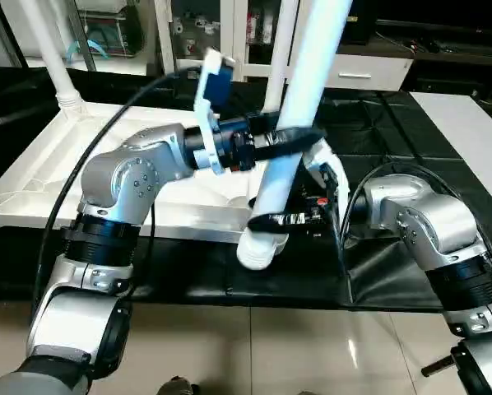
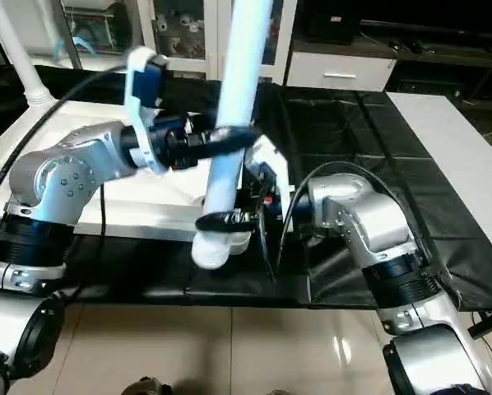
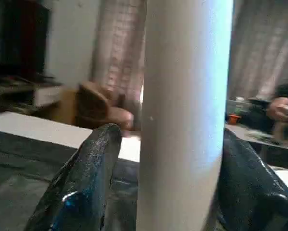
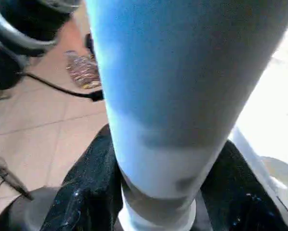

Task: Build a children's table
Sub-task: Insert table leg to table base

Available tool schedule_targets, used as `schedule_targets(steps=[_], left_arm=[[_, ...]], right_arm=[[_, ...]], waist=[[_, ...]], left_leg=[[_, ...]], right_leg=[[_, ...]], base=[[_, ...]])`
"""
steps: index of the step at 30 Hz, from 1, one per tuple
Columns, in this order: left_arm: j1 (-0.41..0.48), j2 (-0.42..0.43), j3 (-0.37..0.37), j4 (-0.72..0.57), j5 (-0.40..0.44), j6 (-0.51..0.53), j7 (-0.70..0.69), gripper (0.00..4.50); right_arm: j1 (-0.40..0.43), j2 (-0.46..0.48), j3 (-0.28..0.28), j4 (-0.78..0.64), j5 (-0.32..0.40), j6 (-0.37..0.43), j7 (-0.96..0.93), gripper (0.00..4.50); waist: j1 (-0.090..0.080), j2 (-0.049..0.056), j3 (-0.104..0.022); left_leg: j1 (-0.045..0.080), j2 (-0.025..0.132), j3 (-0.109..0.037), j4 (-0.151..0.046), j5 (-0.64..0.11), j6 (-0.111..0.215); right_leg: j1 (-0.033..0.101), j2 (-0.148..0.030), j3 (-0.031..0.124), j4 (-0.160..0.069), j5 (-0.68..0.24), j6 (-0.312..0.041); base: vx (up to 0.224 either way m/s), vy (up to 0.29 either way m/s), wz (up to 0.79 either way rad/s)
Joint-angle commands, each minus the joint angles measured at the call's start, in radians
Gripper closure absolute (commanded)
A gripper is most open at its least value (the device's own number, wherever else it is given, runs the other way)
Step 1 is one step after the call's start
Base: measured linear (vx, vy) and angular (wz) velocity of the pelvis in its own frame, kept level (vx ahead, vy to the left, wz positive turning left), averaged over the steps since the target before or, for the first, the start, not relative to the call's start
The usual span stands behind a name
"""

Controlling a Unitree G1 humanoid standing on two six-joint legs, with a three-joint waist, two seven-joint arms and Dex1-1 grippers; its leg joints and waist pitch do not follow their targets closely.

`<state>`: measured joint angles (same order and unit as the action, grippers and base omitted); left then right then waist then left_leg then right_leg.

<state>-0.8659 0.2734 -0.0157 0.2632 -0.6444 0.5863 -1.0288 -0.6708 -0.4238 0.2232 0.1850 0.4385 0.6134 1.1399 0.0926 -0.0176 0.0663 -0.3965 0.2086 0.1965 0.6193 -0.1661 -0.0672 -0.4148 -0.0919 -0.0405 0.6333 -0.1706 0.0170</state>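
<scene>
Glossy tiled floor (image 1: 254, 346), white cabinets (image 1: 361, 70) behind, brown armchair (image 3: 103, 103).

Both forearms wear rounded silver shells over black ribbed rings at the joints. The left arm (image 1: 118, 185) narrows into a black cylindrical wrist, where a white bracket carries a small blue block (image 1: 215, 82). A thick black cable (image 1: 98, 136) arcs over that arm from the wrist end back towards the robot's left. The right arm (image 1: 431, 222) has a thinner black cable looping over its shell, plus a white wrist bracket. The left gripper's fingers (image 3: 86, 183) are glossy black with a blue patch near the base.
</scene>
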Motion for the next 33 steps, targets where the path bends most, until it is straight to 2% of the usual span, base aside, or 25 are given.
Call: schedule_targets(steps=[1,4,5,6,8,9,10,11,12,13,14,16,19,23,24,25,26,27,28,29,30,32,33], left_arm=[[-0.030,0.030,0.067,0.034,0.024,-0.043,0.048,1.32],[-0.036,0.049,0.108,0.051,0.024,-0.057,0.069,1.32],[-0.025,0.089,0.106,0.064,0.054,-0.069,0.068,1.32],[-0.019,0.102,0.097,0.068,0.068,-0.075,0.065,1.32],[-0.006,0.126,0.065,0.069,0.105,-0.091,0.053,1.32],[0.024,0.169,-0.011,0.059,0.179,-0.115,0.021,1.32],[0.049,0.204,-0.077,0.044,0.238,-0.132,-0.009,1.32],[0.076,0.235,-0.147,0.027,0.295,-0.149,-0.040,1.32],[0.076,0.235,-0.147,0.027,0.295,-0.149,-0.040,1.32],[0.122,0.274,-0.273,0.011,0.406,-0.206,-0.077,1.32],[0.122,0.274,-0.273,0.011,0.406,-0.206,-0.077,1.32],[0.154,0.266,-0.350,0.050,0.488,-0.289,-0.080,1.32],[0.154,0.266,-0.350,0.050,0.488,-0.289,-0.080,1.32],[0.154,0.266,-0.350,0.050,0.488,-0.289,-0.080,1.32],[0.157,0.250,-0.370,0.086,0.520,-0.329,-0.063,1.32],[0.140,0.208,-0.405,0.211,0.570,-0.390,-0.035,1.32],[0.118,0.167,-0.438,0.346,0.626,-0.447,-0.005,1.32],[0.104,0.148,-0.458,0.423,0.654,-0.463,0.009,1.32],[0.104,0.148,-0.458,0.424,0.655,-0.464,0.009,1.32],[0.100,0.147,-0.469,0.446,0.669,-0.479,0.017,1.32],[0.096,0.143,-0.470,0.459,0.672,-0.476,0.027,1.48],[0.094,0.132,-0.469,0.487,0.675,-0.489,0.030,1.65],[0.094,0.132,-0.469,0.487,0.675,-0.489,0.030,1.65]], right_arm=[[-0.016,0.026,-0.053,0.068,-0.053,-0.064,-0.117,2.65],[-0.027,0.044,-0.079,0.118,-0.075,-0.088,-0.193,2.65],[-0.031,0.055,-0.104,0.149,-0.084,-0.110,-0.249,2.65],[-0.031,0.058,-0.112,0.156,-0.087,-0.117,-0.263,2.65],[-0.032,0.062,-0.123,0.169,-0.093,-0.131,-0.286,2.66],[-0.034,0.068,-0.141,0.187,-0.100,-0.150,-0.320,2.66],[-0.035,0.071,-0.156,0.200,-0.104,-0.160,-0.345,2.66],[-0.036,0.073,-0.166,0.210,-0.108,-0.169,-0.362,2.66],[-0.036,0.073,-0.166,0.210,-0.108,-0.169,-0.362,2.66],[-0.029,0.071,-0.173,0.211,-0.109,-0.174,-0.364,2.66],[-0.029,0.071,-0.173,0.211,-0.109,-0.174,-0.364,2.66],[-0.012,0.068,-0.173,0.177,-0.097,-0.157,-0.346,2.66],[-0.012,0.068,-0.173,0.177,-0.097,-0.157,-0.346,2.66],[-0.012,0.068,-0.173,0.177,-0.097,-0.157,-0.346,2.66],[-0.005,0.067,-0.174,0.158,-0.089,-0.146,-0.339,2.66],[0.010,0.063,-0.171,0.113,-0.071,-0.124,-0.318,2.66],[0.024,0.059,-0.166,0.076,-0.057,-0.108,-0.301,2.66],[0.030,0.058,-0.163,0.063,-0.052,-0.106,-0.294,2.66],[0.030,0.058,-0.163,0.063,-0.052,-0.106,-0.293,2.66],[0.031,0.058,-0.161,0.065,-0.050,-0.110,-0.292,2.66],[0.031,0.058,-0.160,0.065,-0.050,-0.110,-0.291,2.66],[0.033,0.060,-0.158,0.063,-0.048,-0.109,-0.288,2.66],[0.033,0.060,-0.158,0.063,-0.048,-0.109,-0.288,2.66]], waist=[[0.000,0.003,-0.088],[-0.005,0.004,-0.088],[-0.006,0.004,-0.088],[-0.007,0.007,-0.089],[-0.007,0.007,-0.088],[-0.006,0.002,-0.088],[-0.002,0.006,-0.089],[-0.007,0.007,-0.087],[-0.007,0.005,-0.087],[-0.003,0.008,-0.087],[-0.006,0.008,-0.086],[-0.004,0.013,-0.089],[-0.004,0.008,-0.090],[-0.006,0.007,-0.085],[-0.006,0.008,-0.084],[-0.006,0.013,-0.085],[-0.008,0.009,-0.081],[-0.003,0.012,-0.081],[-0.003,0.007,-0.084],[-0.001,0.007,-0.090],[-0.003,0.009,-0.091],[-0.004,0.007,-0.091],[-0.004,0.007,-0.089]], left_leg=[[0.026,0.009,-0.007,-0.068,-0.167,-0.014],[0.027,0.007,-0.008,-0.070,-0.180,-0.032],[0.030,0.008,-0.008,-0.070,-0.183,-0.034],[0.031,0.007,-0.008,-0.071,-0.183,-0.035],[0.031,0.008,-0.008,-0.071,-0.176,-0.034],[0.034,0.011,-0.006,-0.072,-0.175,-0.029],[0.034,0.013,-0.010,-0.073,-0.171,-0.027],[0.032,0.013,-0.009,-0.075,-0.177,-0.027],[0.035,0.014,-0.007,-0.075,-0.181,-0.032],[0.036,0.015,-0.007,-0.076,-0.180,-0.035],[0.033,0.014,-0.006,-0.077,-0.182,-0.037],[0.035,0.014,-0.007,-0.076,-0.176,-0.037],[0.030,0.012,-0.006,-0.075,-0.173,-0.041],[0.032,0.011,-0.005,-0.075,-0.209,-0.042],[0.032,0.011,-0.006,-0.077,-0.218,-0.042],[0.033,0.012,-0.007,-0.076,-0.221,-0.047],[0.032,0.006,-0.004,-0.077,-0.227,-0.038],[0.042,0.005,-0.003,-0.077,-0.268,-0.036],[0.036,0.006,-0.008,-0.078,-0.265,-0.039],[0.029,0.011,-0.014,-0.081,-0.242,-0.045],[0.031,0.013,-0.015,-0.080,-0.230,-0.048],[0.032,0.012,-0.011,-0.077,-0.220,-0.040],[0.032,0.012,-0.011,-0.077,-0.223,-0.036]], right_leg=[[0.051,-0.035,0.025,-0.061,-0.118,-0.252],[0.053,-0.033,0.023,-0.063,-0.136,-0.248],[0.053,-0.031,0.023,-0.061,-0.130,-0.247],[0.051,-0.030,0.023,-0.060,-0.134,-0.236],[0.051,-0.030,0.025,-0.059,-0.115,-0.238],[0.049,-0.029,0.024,-0.059,-0.105,-0.241],[0.048,-0.033,0.023,-0.059,-0.113,-0.235],[0.047,-0.031,0.024,-0.059,-0.126,-0.227],[0.046,-0.032,0.025,-0.059,-0.140,-0.220],[0.044,-0.034,0.026,-0.061,-0.135,-0.224],[0.046,-0.032,0.026,-0.059,-0.135,-0.217],[0.045,-0.033,0.026,-0.059,-0.115,-0.219],[0.049,-0.034,0.026,-0.053,-0.076,-0.237],[0.045,-0.035,0.027,-0.059,-0.132,-0.239],[0.046,-0.034,0.028,-0.063,-0.151,-0.233],[0.046,-0.035,0.028,-0.061,-0.154,-0.227],[0.045,-0.027,0.029,-0.073,-0.165,-0.213],[0.040,-0.027,0.031,-0.081,-0.202,-0.192],[0.049,-0.032,0.031,-0.076,-0.206,-0.186],[0.056,-0.040,0.029,-0.070,-0.191,-0.185],[0.052,-0.041,0.028,-0.067,-0.164,-0.198],[0.048,-0.038,0.027,-0.065,-0.114,-0.233],[0.048,-0.038,0.027,-0.065,-0.114,-0.239]], base=[[0.000,0.000,0.00],[0.000,0.000,0.00],[0.000,0.000,0.00],[0.000,0.000,0.00],[0.000,0.000,0.00],[0.000,0.000,0.00],[0.000,0.000,0.00],[0.000,0.000,0.00],[0.000,0.000,0.00],[0.000,0.000,0.00],[0.000,0.000,0.00],[0.000,0.000,0.00],[0.000,0.000,0.00],[0.000,0.000,0.00],[0.000,0.000,0.00],[0.000,0.000,0.00],[0.000,0.000,0.00],[0.000,0.000,0.00],[0.000,0.000,0.00],[0.000,0.000,0.00],[0.000,0.000,0.00],[0.000,0.000,0.00],[0.000,0.000,0.00]])
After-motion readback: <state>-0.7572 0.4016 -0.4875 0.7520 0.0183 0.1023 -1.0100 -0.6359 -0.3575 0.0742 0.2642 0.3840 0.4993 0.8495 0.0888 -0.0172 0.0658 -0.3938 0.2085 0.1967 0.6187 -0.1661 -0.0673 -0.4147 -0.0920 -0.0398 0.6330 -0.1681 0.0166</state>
